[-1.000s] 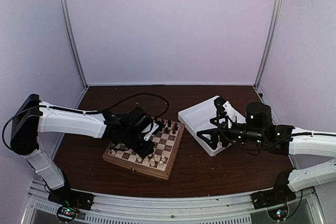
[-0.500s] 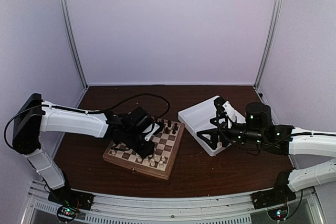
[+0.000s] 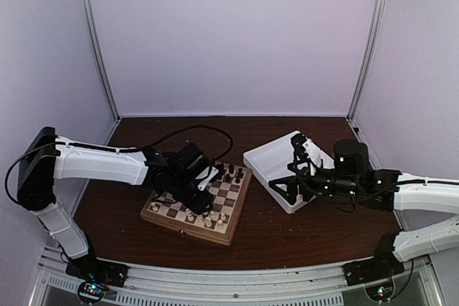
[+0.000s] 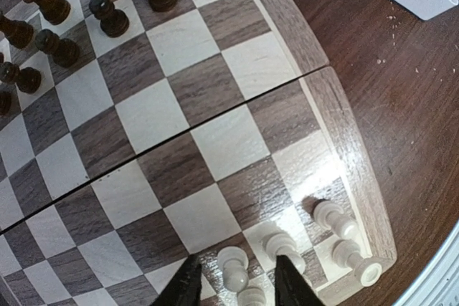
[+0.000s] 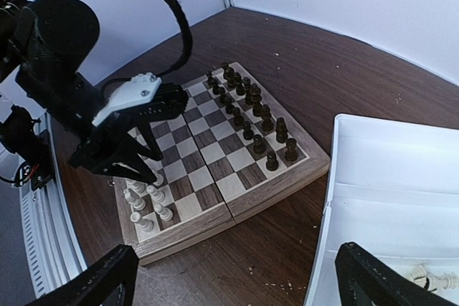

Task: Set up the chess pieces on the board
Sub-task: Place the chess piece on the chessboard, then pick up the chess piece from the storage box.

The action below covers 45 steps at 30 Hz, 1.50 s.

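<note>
Left wrist view: left gripper (image 4: 237, 259) fingers (image 4: 185, 288) apart, astride one cream pawn (image 4: 233, 263) among chess pieces (image 4: 333, 217) at the board (image 4: 344, 148)'s 5 o'clock corner; likely light, rigid, tippy, so best pinched mid-stem; right gripper (image 5: 238, 250) fingers wide apart.

Top view high, wide — wrist views share the board (image 5: 215, 154).

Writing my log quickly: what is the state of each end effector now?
Left end effector: open, around a cream pawn, not gripping.
Right end effector: open, empty.
</note>
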Tool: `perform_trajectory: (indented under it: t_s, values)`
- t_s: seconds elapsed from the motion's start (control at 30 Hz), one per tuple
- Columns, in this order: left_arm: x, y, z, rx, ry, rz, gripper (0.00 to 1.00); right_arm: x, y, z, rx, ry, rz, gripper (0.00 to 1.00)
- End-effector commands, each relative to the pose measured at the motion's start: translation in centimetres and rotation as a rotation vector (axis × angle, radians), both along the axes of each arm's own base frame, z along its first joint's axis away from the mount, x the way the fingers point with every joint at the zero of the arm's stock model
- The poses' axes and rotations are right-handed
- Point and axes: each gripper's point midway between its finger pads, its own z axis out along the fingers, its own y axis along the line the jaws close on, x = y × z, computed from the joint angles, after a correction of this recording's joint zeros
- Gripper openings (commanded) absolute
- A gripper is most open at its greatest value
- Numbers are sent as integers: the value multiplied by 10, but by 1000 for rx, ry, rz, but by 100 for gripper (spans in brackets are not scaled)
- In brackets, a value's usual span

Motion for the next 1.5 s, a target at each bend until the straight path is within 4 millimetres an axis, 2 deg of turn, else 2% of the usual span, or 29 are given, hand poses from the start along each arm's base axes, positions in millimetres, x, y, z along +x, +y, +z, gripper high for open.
perform_trajectory:
  t_s: [0.0,0.07,0.23,0.37,0.47,0.57,0.67,0.83,1.0,1.1,1.23,1.47]
  values:
    - [10,-7,39,-50,-50,5,38,17,-15,-3,-94,70,-145,97]
    - [10,-7,54,-69,-72,2,42,21,-30,-10,-174,117,-218,92]
    - [14,-7,91,-123,-141,-11,47,34,-80,-19,-300,222,-394,68]
    - [15,-7,111,-163,-181,-12,48,45,-116,-30,-324,336,-513,62]
    - [15,-5,122,-193,-211,-5,48,54,-132,-40,-266,436,-585,57]
    - [15,0,130,-223,-245,9,48,64,-137,-50,-190,500,-652,54]
    - [13,6,137,-251,-274,12,48,79,-139,-57,-151,545,-717,47]
    - [5,18,150,-295,-317,3,48,97,-158,-79,-92,709,-893,33]
    - [2,29,157,-322,-360,14,49,112,-163,-95,46,817,-997,35]
    - [0,31,157,-322,-370,7,49,121,-166,-101,89,848,-1058,31]
    - [-2,36,156,-308,-379,-5,49,131,-164,-116,69,919,-1112,27]
    - [-5,44,159,-309,-412,-8,50,139,-171,-138,53,972,-1206,28]
